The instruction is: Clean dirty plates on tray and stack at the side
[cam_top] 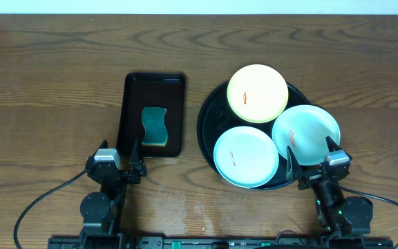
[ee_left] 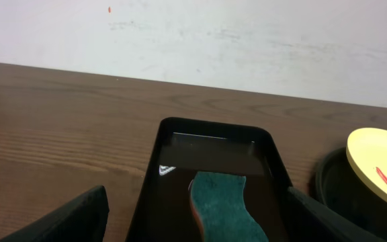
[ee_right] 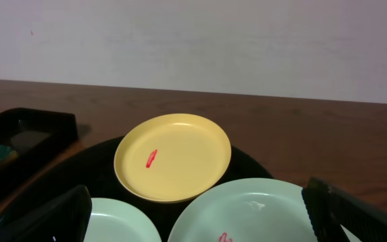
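The yellow plate [cam_top: 257, 93] lies at the far side of the round black tray [cam_top: 209, 114], well ahead of the right claw [cam_top: 309, 146]. The near mint plate [cam_top: 246, 157] sits on the tray just to that claw's left. The second mint plate [cam_top: 306, 134] is directly in front of the claw, and from overhead its near edge falls between the claw's fingers. Each plate carries a small red-orange smear. The two mint plates touch or overlap at their edges, and I cannot tell which.

The right claw is spread wide and holds nothing. The left claw [cam_top: 120, 149] is also wide apart and holds nothing. Just ahead of it, a rectangular black tray [cam_top: 133, 86] rests on the wooden surface [cam_top: 47, 69], beside the round tray on its left. A teal sponge [cam_top: 155, 126] lies in the end of this tray nearer the claw.
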Available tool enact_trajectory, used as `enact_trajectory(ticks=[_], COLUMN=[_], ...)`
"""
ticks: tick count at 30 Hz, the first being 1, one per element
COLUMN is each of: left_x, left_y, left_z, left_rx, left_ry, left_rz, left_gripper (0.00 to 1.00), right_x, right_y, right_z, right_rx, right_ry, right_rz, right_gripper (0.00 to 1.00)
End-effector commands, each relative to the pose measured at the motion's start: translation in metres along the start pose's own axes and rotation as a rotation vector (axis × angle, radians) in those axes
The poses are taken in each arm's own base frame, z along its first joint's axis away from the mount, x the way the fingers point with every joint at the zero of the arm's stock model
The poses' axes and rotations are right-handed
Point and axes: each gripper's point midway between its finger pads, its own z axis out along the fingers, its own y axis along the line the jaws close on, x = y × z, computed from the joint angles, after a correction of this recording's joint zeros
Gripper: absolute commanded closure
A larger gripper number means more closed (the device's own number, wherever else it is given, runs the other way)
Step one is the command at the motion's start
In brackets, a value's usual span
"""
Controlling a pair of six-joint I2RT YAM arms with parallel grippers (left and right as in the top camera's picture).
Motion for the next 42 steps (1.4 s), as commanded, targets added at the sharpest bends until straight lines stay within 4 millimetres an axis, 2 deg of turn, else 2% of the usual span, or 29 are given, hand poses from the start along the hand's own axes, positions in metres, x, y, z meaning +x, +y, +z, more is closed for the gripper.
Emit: enact_trajectory(ticks=[1, 36, 38, 40, 42], left_x=[0.015, 0.015, 0.015, 0.007, -0.016], left_y=[0.002, 0.004, 0.004, -0.001, -0.012], left_z=[0.000, 0.000, 0.000, 0.001, 0.000], left_rx=[-0.003, -0.018, -0.016, 0.008, 0.070], left_ry=[0.056, 0.055, 0.055, 0.021, -0.068], left_rz=[0.012, 0.019, 0.019, 0.005, -0.016], left_gripper=[0.17, 0.18, 0.18, 0.17, 0.17], right_x=[0.002, 0.001, 0.002, -0.003, -0.017], right_y=[-0.003, -0.008, -0.005, -0.005, -0.003], right_z=[0.000, 0.000, 0.000, 0.000, -0.001], right_rx=[0.014, 0.043, 0.025, 0.022, 0.008], right_ry=[0.007, 0.002, 0.003, -0.017, -0.067], right_rz=[0.006, 0.006, 0.053, 0.110, 0.151], right_gripper=[0.01, 0.01, 0.01, 0.01, 0.01])
